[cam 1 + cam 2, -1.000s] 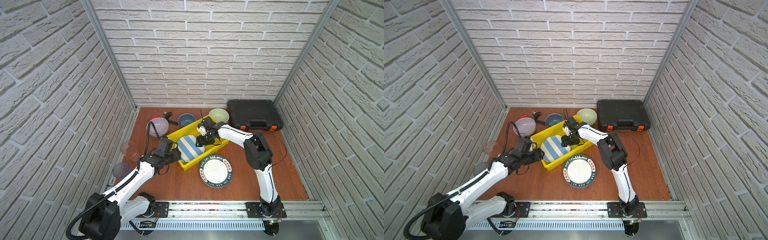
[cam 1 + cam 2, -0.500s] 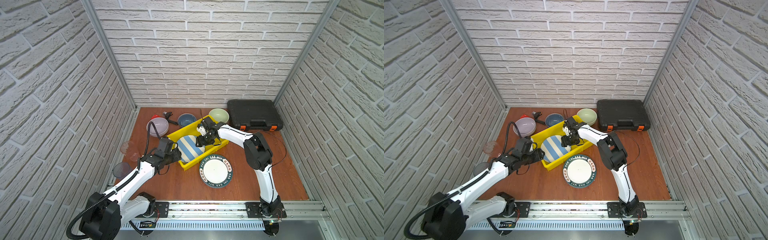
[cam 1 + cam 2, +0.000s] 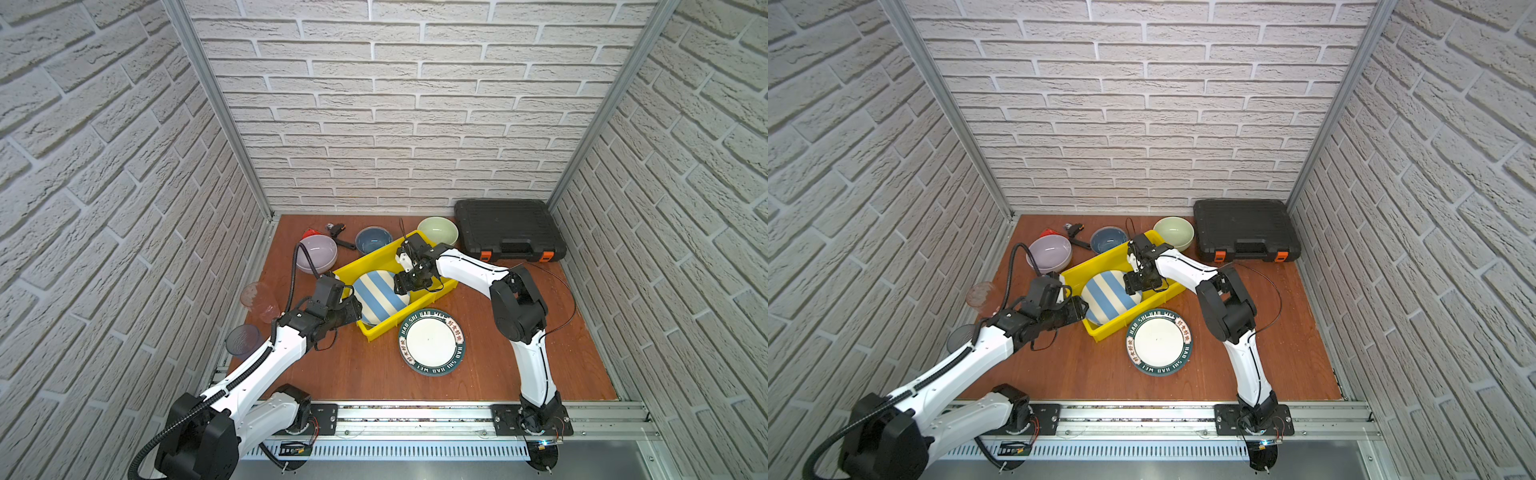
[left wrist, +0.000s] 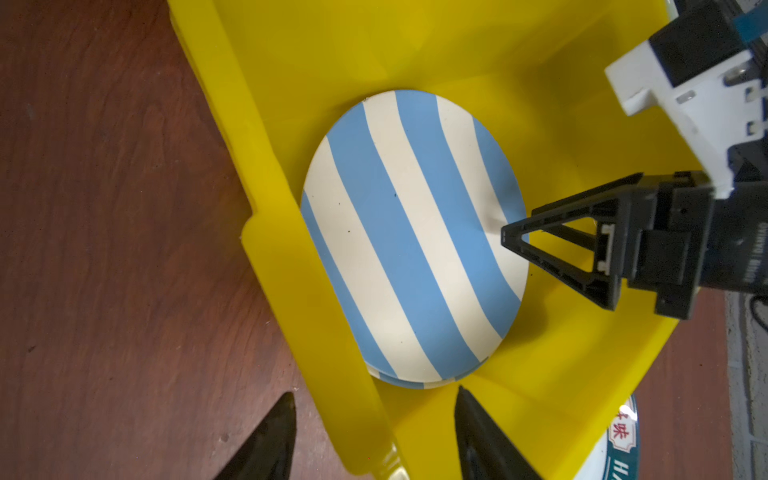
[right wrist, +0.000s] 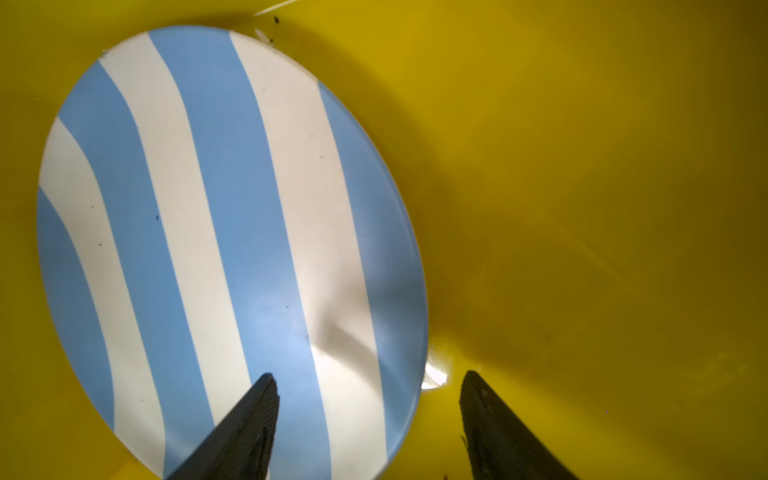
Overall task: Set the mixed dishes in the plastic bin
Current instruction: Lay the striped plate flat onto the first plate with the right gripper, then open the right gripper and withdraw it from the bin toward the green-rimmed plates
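Observation:
The blue-white striped plate [image 3: 380,297] [image 3: 1108,299] lies tilted inside the yellow plastic bin [image 3: 374,259] [image 3: 1096,266], its near edge up against the bin's front-left wall. My right gripper [image 3: 401,284] [image 5: 369,375] is open at the plate's far rim. One finger is over the plate [image 5: 228,232] and the other is beyond its edge, over the bin floor [image 5: 582,208]. My left gripper [image 3: 353,309] [image 4: 374,392] is open and straddles the bin wall [image 4: 291,249], apart from the plate [image 4: 411,237]. On the table stand a printed plate [image 3: 432,343], a lilac bowl [image 3: 318,251], a dark-blue bowl [image 3: 373,240] and a pale-green bowl [image 3: 437,230].
Two tinted tumblers [image 3: 259,299] [image 3: 243,340] stand by the left wall. A black case [image 3: 509,228] with orange latches fills the back right corner. A red-and-black wrench [image 3: 336,228] lies behind the lilac bowl. The printed plate touches the bin's front edge.
The right gripper's jaws have widened slightly around the plate's rim. Both arms stay where they were.

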